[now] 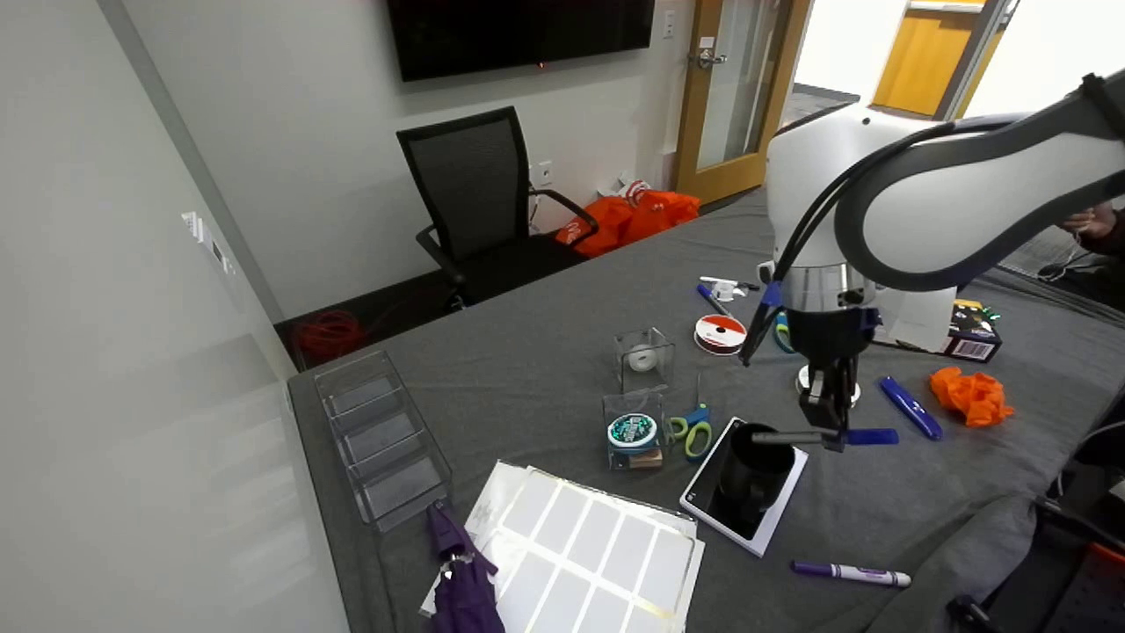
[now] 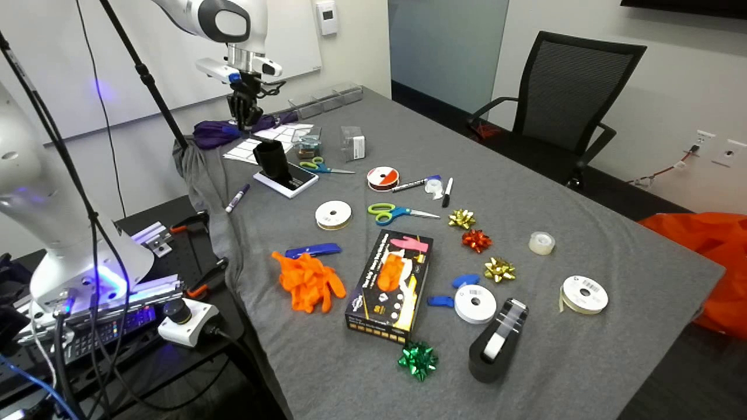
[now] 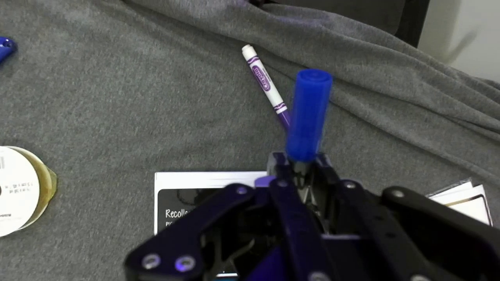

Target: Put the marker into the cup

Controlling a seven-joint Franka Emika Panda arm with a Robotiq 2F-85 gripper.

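Note:
My gripper is shut on a blue-capped marker [image 1: 873,436], fingertips [image 1: 831,431] around its grey body near the cap. The marker lies about level in an exterior view. Its blue cap [image 3: 308,115] points away from the jaws in the wrist view. The only cup-shaped vessel I see is a black mug [image 1: 754,470], standing on a white-edged black box [image 1: 778,519]; it also shows in an exterior view [image 2: 272,160]. The marker's grey end overlaps the mug's rim in an exterior view; I cannot tell whether they touch. In the wrist view the mug is hidden behind the gripper. No clear round tumbler shows.
A purple marker [image 1: 851,575] lies near the mug. Clear square boxes, with a tape roll [image 1: 642,358] and a teal-rimmed tin [image 1: 632,431], stand beside scissors [image 1: 698,440]. Label sheets [image 1: 589,563] and a purple umbrella [image 1: 463,580] lie in front. A glove box [image 2: 390,286] stands farther off.

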